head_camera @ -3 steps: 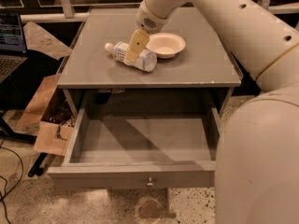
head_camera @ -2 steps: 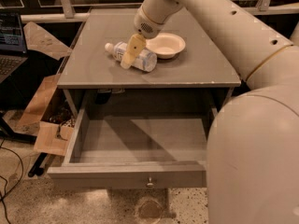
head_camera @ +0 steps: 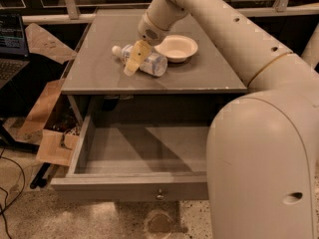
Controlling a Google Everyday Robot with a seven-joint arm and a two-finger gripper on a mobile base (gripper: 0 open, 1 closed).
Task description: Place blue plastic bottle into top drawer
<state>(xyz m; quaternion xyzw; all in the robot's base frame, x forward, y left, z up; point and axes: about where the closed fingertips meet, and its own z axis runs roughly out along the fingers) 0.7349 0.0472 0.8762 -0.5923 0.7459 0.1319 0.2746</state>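
Note:
The blue plastic bottle (head_camera: 155, 64) lies on its side on the grey cabinet top (head_camera: 99, 71), white cap pointing left, just left of the white bowl (head_camera: 175, 48). My gripper (head_camera: 133, 61) reaches down from the arm onto the middle of the bottle, its yellowish tip lying across the bottle's front. The bottle rests on the top and is not lifted. The top drawer (head_camera: 124, 187) stands pulled open below, its inside bare, with its round knob (head_camera: 159, 195) on the front panel.
My own pale body (head_camera: 264, 173) fills the right side next to the drawer. A laptop (head_camera: 10, 44) sits at far left. A cardboard box (head_camera: 50, 143) and cables lie on the floor left of the cabinet. A railing runs behind.
My gripper has moved left and down along the bottle, toward the cabinet's front. The bottle, bowl and drawer have not moved.

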